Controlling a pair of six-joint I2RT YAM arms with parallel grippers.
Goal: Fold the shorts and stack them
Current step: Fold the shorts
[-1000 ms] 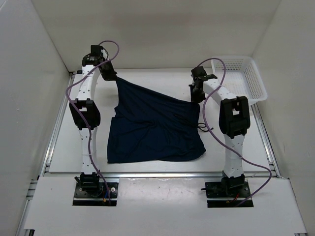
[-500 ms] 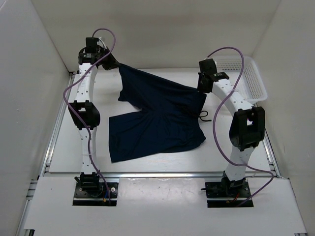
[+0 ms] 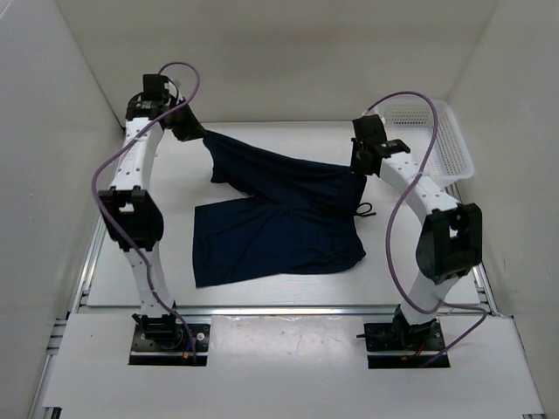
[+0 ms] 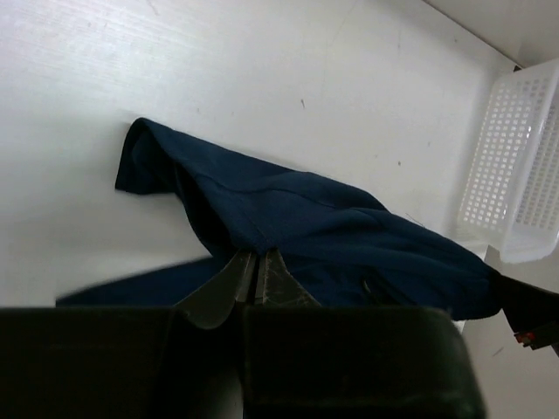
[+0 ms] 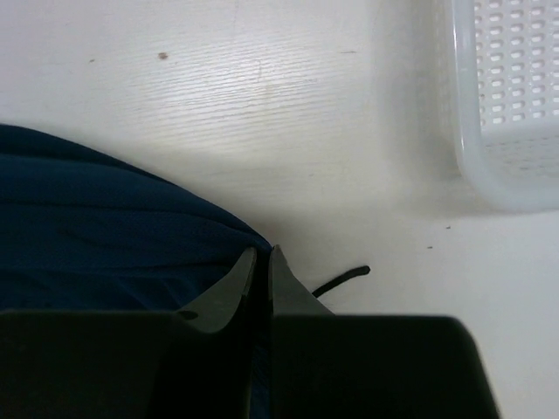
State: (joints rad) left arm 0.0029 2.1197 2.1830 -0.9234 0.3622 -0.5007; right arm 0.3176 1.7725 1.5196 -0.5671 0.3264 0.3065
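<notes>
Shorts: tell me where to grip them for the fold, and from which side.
Grip the far edge at its two ends, where the left gripper and right gripper pinch it. Come from above on the far side: the near half of the shorts lies flat on the table with no lip, while the far edge is raised and stretched between them.

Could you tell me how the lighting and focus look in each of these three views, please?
Top external: even, soft light; the shorts read nearly black, folds faint. Left wrist: the left gripper is a dark, blurred block up close; the basket looks washed out. Right wrist: bright sheen on the table; soft shadow edging the shorts.
</notes>
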